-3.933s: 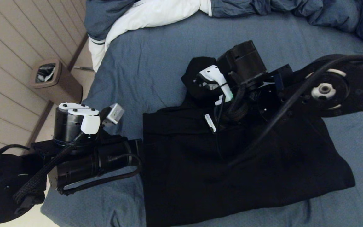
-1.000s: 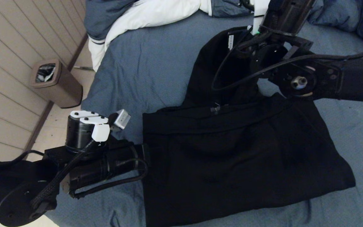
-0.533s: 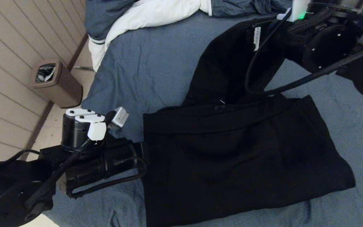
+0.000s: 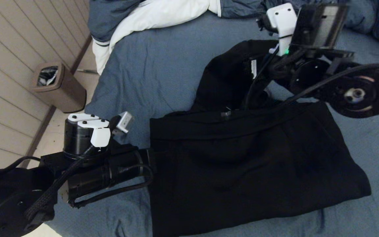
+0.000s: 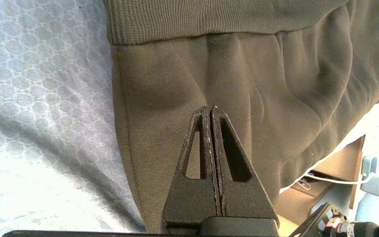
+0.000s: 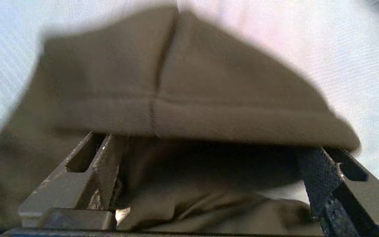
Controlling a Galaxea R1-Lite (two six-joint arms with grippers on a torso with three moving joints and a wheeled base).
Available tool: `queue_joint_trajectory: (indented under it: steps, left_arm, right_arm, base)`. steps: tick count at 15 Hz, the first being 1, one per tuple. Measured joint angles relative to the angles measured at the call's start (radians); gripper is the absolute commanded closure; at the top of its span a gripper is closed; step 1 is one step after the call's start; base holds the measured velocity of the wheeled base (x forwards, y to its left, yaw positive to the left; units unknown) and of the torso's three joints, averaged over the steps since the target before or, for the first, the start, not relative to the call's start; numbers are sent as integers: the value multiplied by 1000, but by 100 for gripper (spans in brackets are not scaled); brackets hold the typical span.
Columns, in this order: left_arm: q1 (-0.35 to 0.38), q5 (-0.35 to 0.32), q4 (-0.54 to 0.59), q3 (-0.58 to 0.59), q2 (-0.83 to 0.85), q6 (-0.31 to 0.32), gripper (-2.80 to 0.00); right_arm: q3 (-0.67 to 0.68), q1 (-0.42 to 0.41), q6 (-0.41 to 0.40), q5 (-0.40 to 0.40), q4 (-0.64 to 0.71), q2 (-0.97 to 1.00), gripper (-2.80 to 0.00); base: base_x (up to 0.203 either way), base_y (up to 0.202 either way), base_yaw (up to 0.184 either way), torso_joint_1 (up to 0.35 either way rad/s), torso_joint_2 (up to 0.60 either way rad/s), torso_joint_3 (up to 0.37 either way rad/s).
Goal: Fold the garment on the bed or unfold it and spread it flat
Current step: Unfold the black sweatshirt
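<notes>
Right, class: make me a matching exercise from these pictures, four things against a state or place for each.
Things:
1. left hand
2. right hand
3. hoodie
4. bin

States or places:
A. on the floor beside the bed
B. fingers spread wide
C. lying on the bed, hood pulled out
D. fingers pressed together

Pairs: 1-D, 2-B, 3-C, 4-A

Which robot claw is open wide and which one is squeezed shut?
The right gripper, by the hoodie's hood at the far end, is open wide, cloth lying between its fingers. The left gripper, at the hoodie's near side edge, is pinched shut, holding nothing.
</notes>
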Motion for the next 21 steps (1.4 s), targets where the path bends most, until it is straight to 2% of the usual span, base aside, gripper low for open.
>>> queue_joint_trajectory:
  steps: [2,5,9,12,15,21]
  left_arm:
    - [0,0,0,0,0,0,0]
    - [0,0,0,0,0,0,0]
    - [0,1,0,0,0,0,0]
    - [0,-1,0,0,0,-1,0]
    - [-1,-4,0,5,3,2,0]
    - [-1,-2,0,7,4,4,0]
  right_arm:
    - [-33,-33,13,66,38,58,-280]
    - [-134,-60,70,174,178,119,-280]
    - [-326,-109,222,278,383,189,-280]
    - [-425,-146,334,286,443,247,-280]
    - [-442,-161,389,288,452,276,-280]
    - [-359,-153,409,307,487,152,-280]
  base:
    - [0,0,0,0,0,0]
    - [0,0,0,0,0,0]
    - [0,0,0,0,0,0]
    - [0,0,0,0,0,0]
    - [0,0,0,0,0,0]
    - [0,0,0,0,0,0]
